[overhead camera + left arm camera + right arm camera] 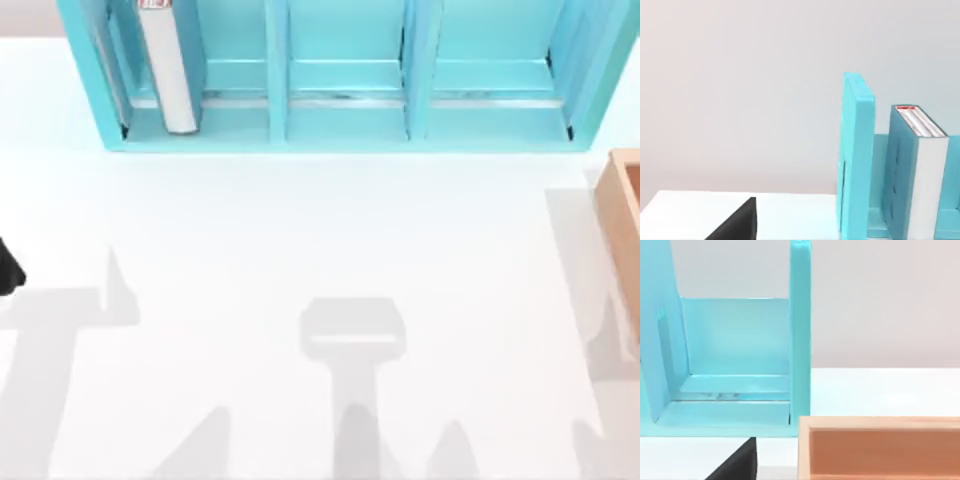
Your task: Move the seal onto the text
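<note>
Left hand (pixel 737 222): you get a dark wedge of it at the edge of the left wrist view, low over the white table (pixel 300 230), and a black bit at the top view's left edge. Apart or together: cannot tell. Right hand (pixel 737 462): same dark wedge in the right wrist view, state cannot tell. It sits near the wooden box (pixel 880 445) at the table's right edge. Neither hand carries anything that you can see.

Where the seal is: cannot tell from these views, and the same goes for the text. Find both before you commit an arm.

The teal shelf unit (pixel 340 130) runs along the far side of the table. A white red-labelled object (pixel 165 70) stands in its leftmost compartment. Don't take that for the seal.

Handling is a judgement from the task alone. Expect the seal to be small, rigid and light, not fragile, and likely to tip if nudged at the top. Take it across two opposite flat sides at about mid-height, coming straight down. Smooth faces could slip, so close squarely. The text should be flat and stiff, an easy landing spot. Set the seal down near its middle, upright, then let go.
</note>
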`<state>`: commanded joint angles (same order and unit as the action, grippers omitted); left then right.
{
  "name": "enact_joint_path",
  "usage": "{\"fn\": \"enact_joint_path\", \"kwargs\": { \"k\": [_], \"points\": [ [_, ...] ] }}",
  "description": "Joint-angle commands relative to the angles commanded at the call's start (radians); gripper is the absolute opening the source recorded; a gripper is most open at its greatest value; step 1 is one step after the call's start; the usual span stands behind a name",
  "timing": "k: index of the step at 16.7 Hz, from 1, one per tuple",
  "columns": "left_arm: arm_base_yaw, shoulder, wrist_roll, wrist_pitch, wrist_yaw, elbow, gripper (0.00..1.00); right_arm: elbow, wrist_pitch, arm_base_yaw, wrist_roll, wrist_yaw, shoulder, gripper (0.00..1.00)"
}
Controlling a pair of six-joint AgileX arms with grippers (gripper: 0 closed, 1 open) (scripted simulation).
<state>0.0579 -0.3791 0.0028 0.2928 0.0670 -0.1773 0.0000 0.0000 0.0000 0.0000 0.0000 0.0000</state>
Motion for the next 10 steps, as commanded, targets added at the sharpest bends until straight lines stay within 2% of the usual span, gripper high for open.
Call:
{"fn": "enact_joint_path", "kwargs": {
  "k": [10],
  "points": [
    [0.163, -1.144, -0.014, 0.586, 0.116, -0.328, 1.00, 0.000, 0.000, 0.000, 0.000, 0.000, 0.000, 1.00]
  ]
}}
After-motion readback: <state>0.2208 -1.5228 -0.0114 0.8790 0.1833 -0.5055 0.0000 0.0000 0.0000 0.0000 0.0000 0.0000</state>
